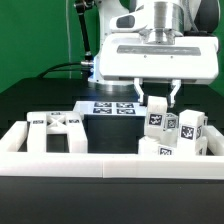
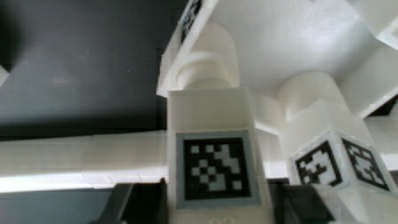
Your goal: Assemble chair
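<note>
My gripper (image 1: 160,98) hangs over the cluster of white tagged chair pieces (image 1: 180,135) at the exterior view's right. Its two dark fingers (image 2: 139,205) stand close against both sides of an upright white chair leg (image 1: 157,117), whose tag faces the wrist camera (image 2: 217,165). No gap shows between the fingers and the leg, so the gripper looks shut on it. I cannot tell whether the leg's foot rests on the table. Another tagged chair piece (image 2: 338,150) stands right beside it. A white frame with two posts stands at the exterior view's left.
The marker board (image 1: 112,107) lies on the black table behind the parts. A long low white border rail (image 1: 110,165) runs along the front, with side walls at both ends. The arm's base and cables stand at the back.
</note>
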